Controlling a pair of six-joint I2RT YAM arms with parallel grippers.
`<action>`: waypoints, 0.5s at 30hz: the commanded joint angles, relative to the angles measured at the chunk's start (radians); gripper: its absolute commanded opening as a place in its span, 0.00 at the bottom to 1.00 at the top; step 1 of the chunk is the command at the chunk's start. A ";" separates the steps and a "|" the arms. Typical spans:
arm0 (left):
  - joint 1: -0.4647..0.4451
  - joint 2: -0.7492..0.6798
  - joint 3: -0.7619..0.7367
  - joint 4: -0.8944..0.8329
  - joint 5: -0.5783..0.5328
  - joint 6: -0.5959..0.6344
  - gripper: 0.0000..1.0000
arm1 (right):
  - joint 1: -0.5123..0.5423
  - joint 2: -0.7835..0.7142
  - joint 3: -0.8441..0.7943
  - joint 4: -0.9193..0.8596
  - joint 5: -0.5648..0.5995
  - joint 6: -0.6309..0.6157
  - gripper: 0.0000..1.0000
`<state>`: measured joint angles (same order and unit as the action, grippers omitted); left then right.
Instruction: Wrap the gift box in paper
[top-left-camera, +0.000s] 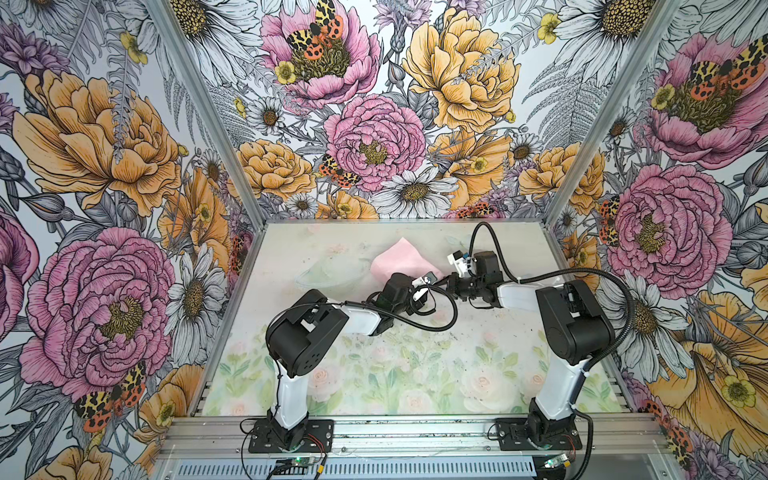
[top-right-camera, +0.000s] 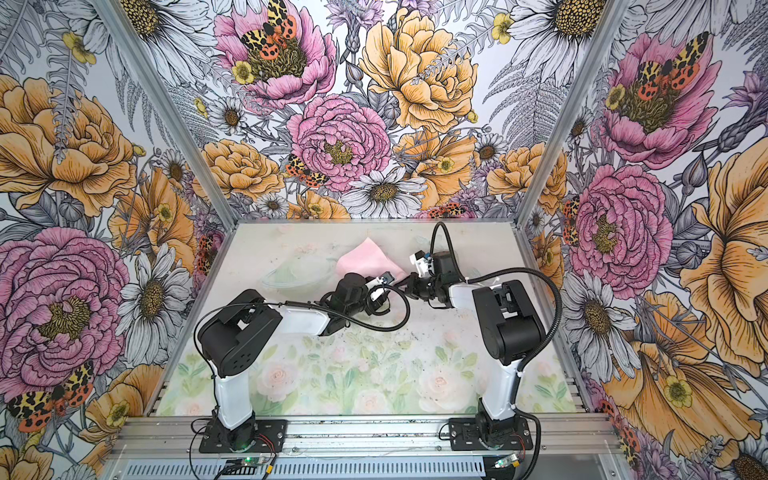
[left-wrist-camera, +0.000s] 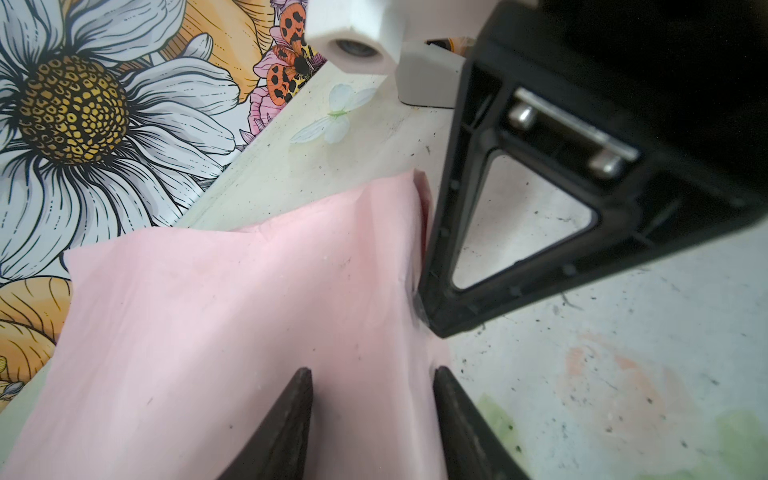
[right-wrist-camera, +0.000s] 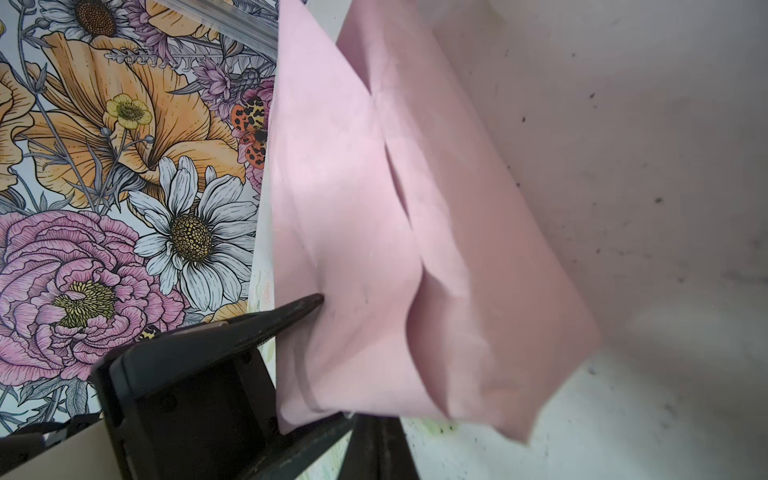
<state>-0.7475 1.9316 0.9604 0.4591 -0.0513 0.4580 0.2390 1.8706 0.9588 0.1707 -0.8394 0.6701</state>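
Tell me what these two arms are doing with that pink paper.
Both arms are working on the paper, which lies pink side out as a folded bundle toward the back of the table. The left gripper straddles the bundle and appears to clamp it. The right gripper is shut, with its tip at a folded edge; whether it pinches paper is unclear. The gift box is not in sight, presumably inside the folds.

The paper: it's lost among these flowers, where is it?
In both top views the paper lies mid-table toward the back, just beyond where the left hand and right hand meet.
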 joint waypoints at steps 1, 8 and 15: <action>-0.009 0.065 -0.039 -0.198 0.065 -0.036 0.47 | 0.008 -0.007 0.026 0.024 0.022 -0.010 0.05; -0.008 0.048 -0.038 -0.198 0.065 -0.038 0.48 | 0.003 -0.150 -0.012 -0.047 0.049 -0.052 0.11; -0.007 0.047 -0.036 -0.196 0.066 -0.041 0.48 | 0.021 -0.085 0.075 -0.068 0.036 -0.048 0.05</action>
<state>-0.7475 1.9320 0.9604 0.4606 -0.0509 0.4522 0.2459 1.7554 0.9947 0.1192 -0.8078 0.6388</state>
